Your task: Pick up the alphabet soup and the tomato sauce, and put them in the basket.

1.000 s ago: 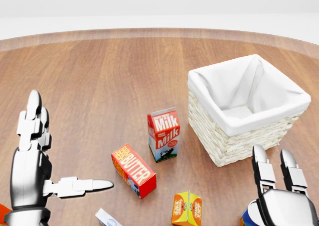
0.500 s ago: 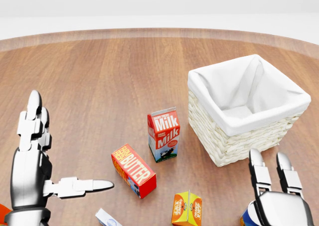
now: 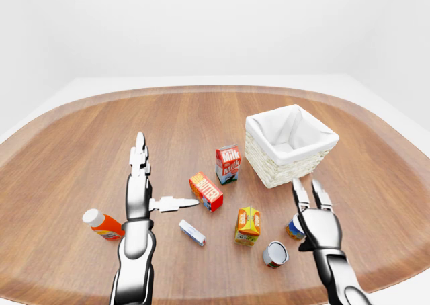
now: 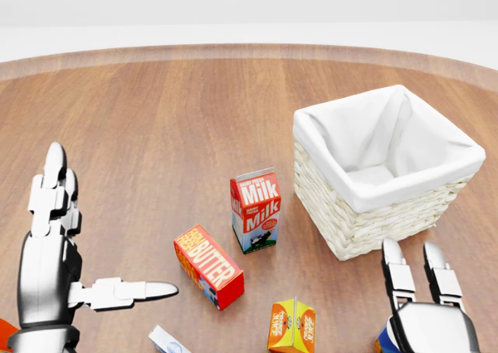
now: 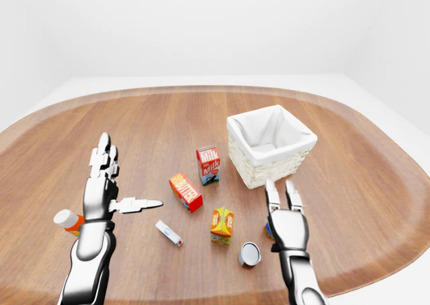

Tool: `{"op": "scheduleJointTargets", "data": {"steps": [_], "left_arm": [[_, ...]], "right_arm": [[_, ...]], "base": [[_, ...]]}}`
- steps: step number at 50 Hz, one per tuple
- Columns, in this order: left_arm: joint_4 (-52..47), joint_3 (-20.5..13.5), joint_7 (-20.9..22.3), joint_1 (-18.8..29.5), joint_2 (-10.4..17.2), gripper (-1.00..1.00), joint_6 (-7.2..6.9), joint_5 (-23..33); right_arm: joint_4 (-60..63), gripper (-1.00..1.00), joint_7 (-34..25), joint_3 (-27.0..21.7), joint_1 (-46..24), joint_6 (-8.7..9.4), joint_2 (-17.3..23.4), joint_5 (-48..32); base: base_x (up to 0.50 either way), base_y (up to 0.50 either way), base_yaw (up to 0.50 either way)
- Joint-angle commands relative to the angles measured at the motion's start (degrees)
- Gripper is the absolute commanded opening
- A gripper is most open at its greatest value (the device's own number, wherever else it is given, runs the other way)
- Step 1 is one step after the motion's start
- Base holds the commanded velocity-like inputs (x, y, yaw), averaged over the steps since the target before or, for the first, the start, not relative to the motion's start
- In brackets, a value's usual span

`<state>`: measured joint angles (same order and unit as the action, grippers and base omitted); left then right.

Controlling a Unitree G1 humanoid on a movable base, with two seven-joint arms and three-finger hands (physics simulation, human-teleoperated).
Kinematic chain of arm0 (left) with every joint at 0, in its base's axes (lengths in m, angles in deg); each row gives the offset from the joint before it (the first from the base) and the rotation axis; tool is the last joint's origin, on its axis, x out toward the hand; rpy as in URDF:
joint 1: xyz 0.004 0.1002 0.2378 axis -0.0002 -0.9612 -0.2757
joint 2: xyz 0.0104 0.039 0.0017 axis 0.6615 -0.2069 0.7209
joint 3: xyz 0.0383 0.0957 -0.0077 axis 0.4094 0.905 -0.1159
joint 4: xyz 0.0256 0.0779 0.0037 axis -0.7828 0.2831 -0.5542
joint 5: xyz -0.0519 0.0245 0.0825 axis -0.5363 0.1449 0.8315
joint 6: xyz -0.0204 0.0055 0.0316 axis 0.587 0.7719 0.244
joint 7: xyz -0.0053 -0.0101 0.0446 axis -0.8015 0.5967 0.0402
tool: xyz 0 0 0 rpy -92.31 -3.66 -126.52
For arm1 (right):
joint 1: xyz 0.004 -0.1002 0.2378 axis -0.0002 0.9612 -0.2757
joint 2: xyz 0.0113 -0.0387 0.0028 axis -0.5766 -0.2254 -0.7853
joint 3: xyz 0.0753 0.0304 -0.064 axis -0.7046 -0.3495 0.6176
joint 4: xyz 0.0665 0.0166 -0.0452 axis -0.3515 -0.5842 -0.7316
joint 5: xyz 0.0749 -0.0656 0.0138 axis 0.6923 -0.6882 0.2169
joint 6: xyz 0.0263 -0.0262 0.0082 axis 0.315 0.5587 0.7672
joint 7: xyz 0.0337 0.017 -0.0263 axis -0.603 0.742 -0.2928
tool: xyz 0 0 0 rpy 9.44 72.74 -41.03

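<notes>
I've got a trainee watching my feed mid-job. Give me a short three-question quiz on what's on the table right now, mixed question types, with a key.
1. True or false: the basket already holds a can.
2. Multiple choice: the silver-topped can near the view's bottom is A) upright, B) lying on its side, C) inside the basket.
3. Fill in: the right hand, fingers spread, sits right at a second ____, which it partly hides.

Key:
1. False; only the white lining shows inside.
2. B.
3. Can. The left hand is also open, over bare table beside the butter box.
</notes>
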<state>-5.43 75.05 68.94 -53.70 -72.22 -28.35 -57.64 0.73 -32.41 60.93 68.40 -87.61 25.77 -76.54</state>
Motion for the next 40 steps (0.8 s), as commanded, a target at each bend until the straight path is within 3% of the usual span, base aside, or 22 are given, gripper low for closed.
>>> {"op": "scheduleJointTargets", "data": {"steps": [1,40], "left_arm": [[-0.2,-0.1,0.0,0.0,0.0,1.0,0.0,-0.1],[-0.1,-0.2,0.0,0.0,0.0,1.0,0.0,-0.1]], "right_arm": [[-2.8,1.0,1.9,0.8,-1.2,0.0,0.7,-0.4],[-15.0,1.0,6.9,1.9,-6.6,0.0,3.6,0.5]], "base": [[0.0,0.0,0.0],[0.0,0.0,0.0]]}}
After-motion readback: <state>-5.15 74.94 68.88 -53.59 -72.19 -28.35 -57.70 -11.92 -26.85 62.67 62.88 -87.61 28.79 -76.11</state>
